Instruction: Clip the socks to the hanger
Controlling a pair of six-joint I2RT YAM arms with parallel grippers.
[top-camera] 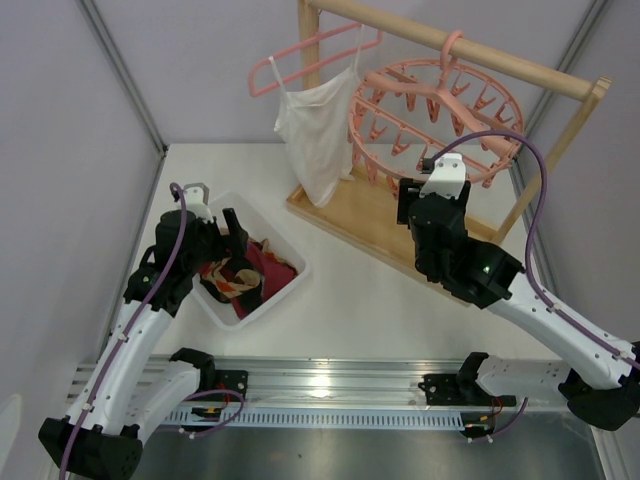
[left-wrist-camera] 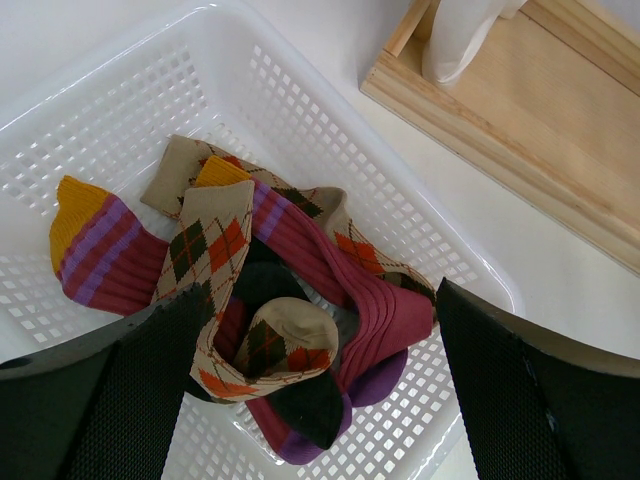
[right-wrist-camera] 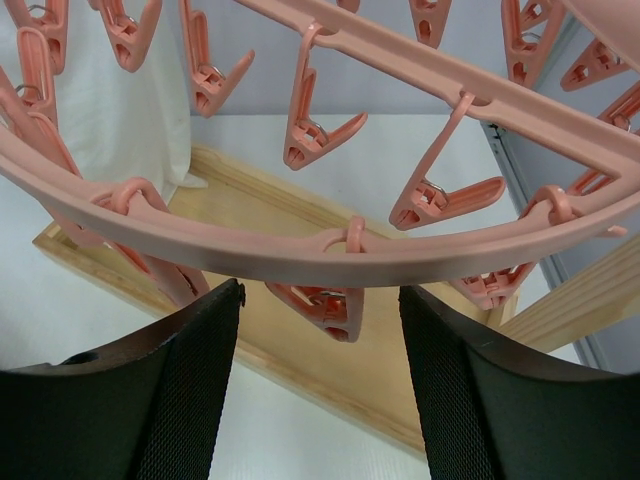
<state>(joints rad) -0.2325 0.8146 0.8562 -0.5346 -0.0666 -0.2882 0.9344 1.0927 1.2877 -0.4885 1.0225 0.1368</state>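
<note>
The socks (left-wrist-camera: 270, 290) are heaped in the white basket (left-wrist-camera: 330, 110), directly beneath the left gripper (left-wrist-camera: 322, 298), whose jaws are spread fully and hold nothing. The hanger (right-wrist-camera: 300, 255) is hung from the wooden rail (top-camera: 520, 65), well apart from the socks. Its outer ring is seen just above the right gripper (right-wrist-camera: 320, 290), whose jaws are set partly apart, with one dangling clip (right-wrist-camera: 322, 308) between the fingers but not seen to be touched.

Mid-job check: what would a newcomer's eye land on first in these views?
The big pink hanger on the wooden rail, back right, with the right claw open around one dangling clip. Then the bright tangle of socks in the white basket, front left, under the open left claw.
</note>
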